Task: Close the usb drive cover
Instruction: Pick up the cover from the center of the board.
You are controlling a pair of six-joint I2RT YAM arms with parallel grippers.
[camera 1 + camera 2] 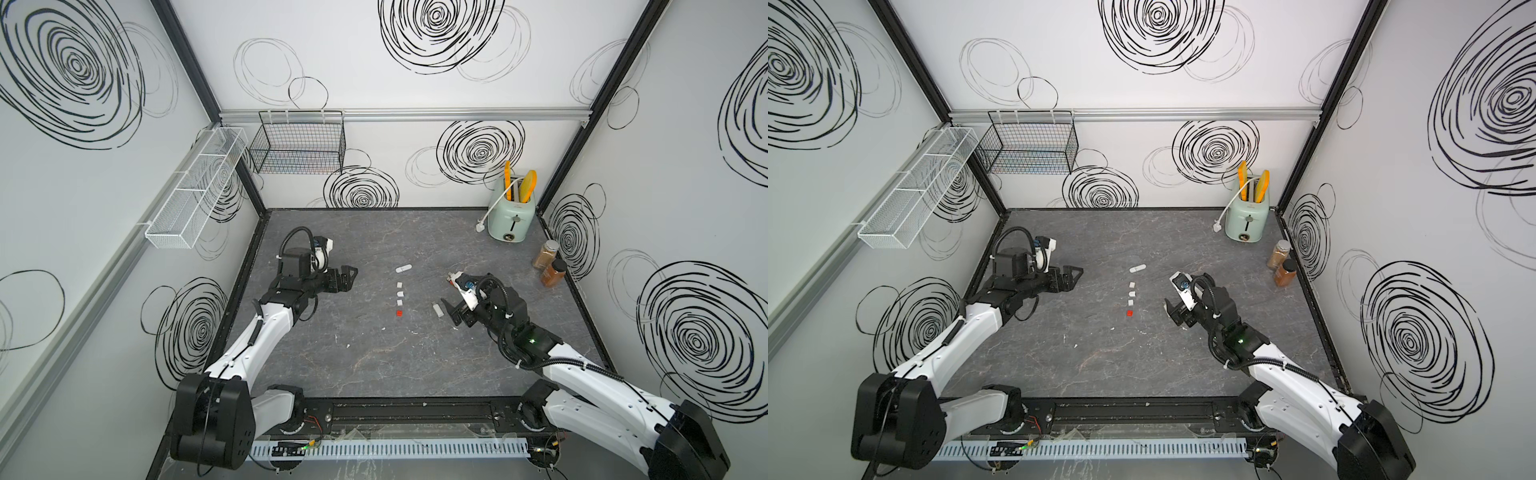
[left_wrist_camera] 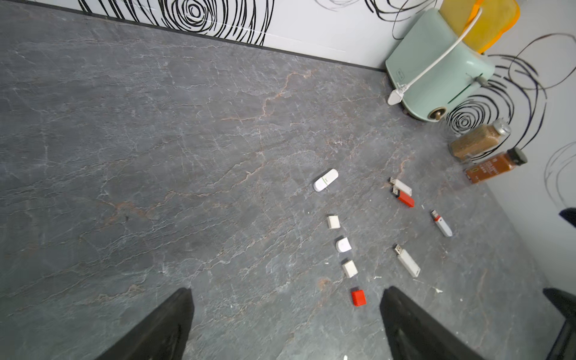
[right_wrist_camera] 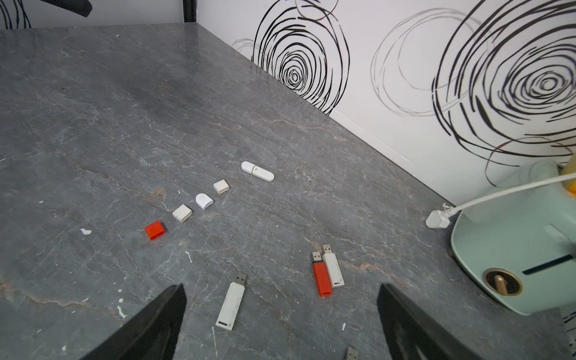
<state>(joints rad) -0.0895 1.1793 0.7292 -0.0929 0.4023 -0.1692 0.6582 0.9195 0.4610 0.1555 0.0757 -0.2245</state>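
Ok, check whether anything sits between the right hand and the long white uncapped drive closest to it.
Nothing visible does. The right hand is open, and the white drive lies alone on bare table just ahead of it; the red drive lies apart, clear of that path.

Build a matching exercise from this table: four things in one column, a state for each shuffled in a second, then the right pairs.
Things
1. red cap
2. rounded white drive
3. red drive
4. toaster

States
A. plug bare, lying right beside a white drive
B. cover on, closed
C. yellow slices standing in its slots
D. loose, not on any drive

Pairs: 1-D, 2-B, 3-A, 4-C
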